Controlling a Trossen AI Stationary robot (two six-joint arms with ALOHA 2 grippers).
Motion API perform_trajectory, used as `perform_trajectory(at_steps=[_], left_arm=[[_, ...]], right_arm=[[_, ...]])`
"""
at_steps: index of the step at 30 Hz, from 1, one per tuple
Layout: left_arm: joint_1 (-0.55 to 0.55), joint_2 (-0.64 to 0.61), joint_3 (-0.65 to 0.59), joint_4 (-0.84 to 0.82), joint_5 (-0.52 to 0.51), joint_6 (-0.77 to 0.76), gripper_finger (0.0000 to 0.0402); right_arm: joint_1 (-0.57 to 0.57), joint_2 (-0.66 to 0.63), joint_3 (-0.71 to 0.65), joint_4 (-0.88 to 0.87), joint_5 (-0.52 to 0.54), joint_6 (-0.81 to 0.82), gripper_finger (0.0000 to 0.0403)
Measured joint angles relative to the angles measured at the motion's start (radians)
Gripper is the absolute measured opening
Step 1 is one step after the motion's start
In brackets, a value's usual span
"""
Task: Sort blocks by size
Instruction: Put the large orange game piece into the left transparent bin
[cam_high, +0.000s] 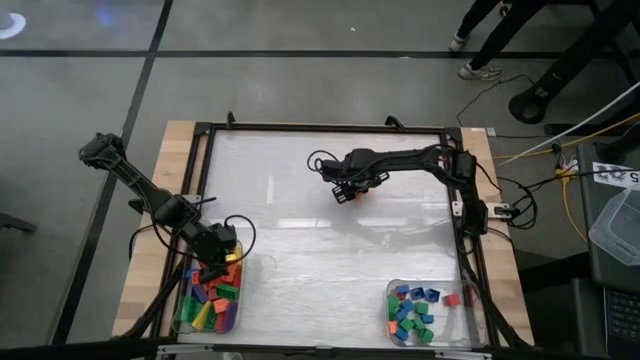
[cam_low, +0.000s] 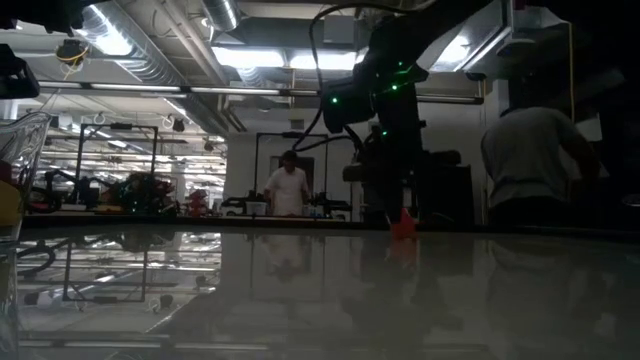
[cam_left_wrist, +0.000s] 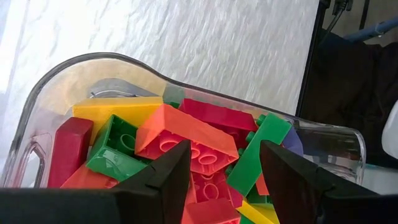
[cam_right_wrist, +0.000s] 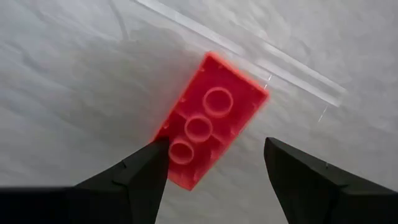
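Red long block (cam_right_wrist: 210, 121) underside-up between spread right tool (cam_right_wrist: 214, 163) fingers, left tool (cam_left_wrist: 225, 167) wide over tray (cam_left_wrist: 56, 87) bricks.

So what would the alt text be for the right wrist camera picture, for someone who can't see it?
A long red block lies underside up on the pale table, its three round hollows showing. The right gripper is open above it, one dark finger at the block's end, the other off to the side.
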Motion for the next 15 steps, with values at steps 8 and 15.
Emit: perform_trajectory(at_steps=[8,15], left_arm=[[0.000,0.000,0.000,0.000,0.000,0.000,0.0180],[0.000,0.000,0.000,0.000,0.000,0.000,0.0180]], right_arm=[[0.002,0.000,-0.012,0.071,-0.012,-0.075,0.0262],[0.002,-0.006,-0.058,0.214,-0.159,-0.160,0.0224]])
